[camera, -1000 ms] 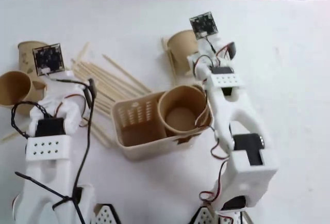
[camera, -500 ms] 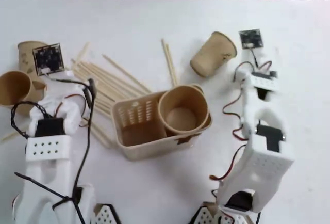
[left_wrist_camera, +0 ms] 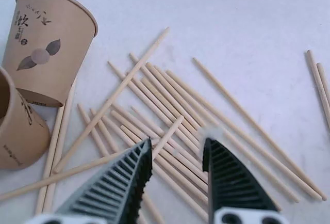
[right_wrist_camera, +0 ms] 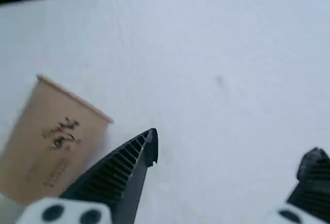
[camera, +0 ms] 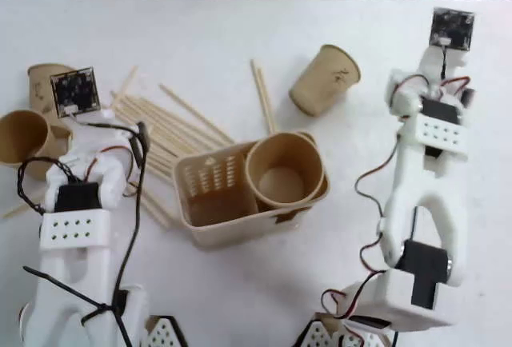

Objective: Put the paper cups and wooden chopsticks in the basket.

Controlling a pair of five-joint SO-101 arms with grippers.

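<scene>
A beige basket stands mid-table with one paper cup upright in its right half. Another paper cup lies on its side behind the basket, and my right gripper hangs open and empty to the right of that cup. Wooden chopsticks lie scattered left of the basket. My left gripper hovers open just above these chopsticks, holding nothing. Two more paper cups lie beside the pile, at the table's left.
A separate pair of chopsticks lies behind the basket. The left arm sits front left, with cables trailing over the sticks. The right arm stretches along the right side. The white table is bare at the back.
My right arm has swung away from the cup behind the basket to the far right. That cup has shifted right and lies free on its side. The left arm has kept still.
</scene>
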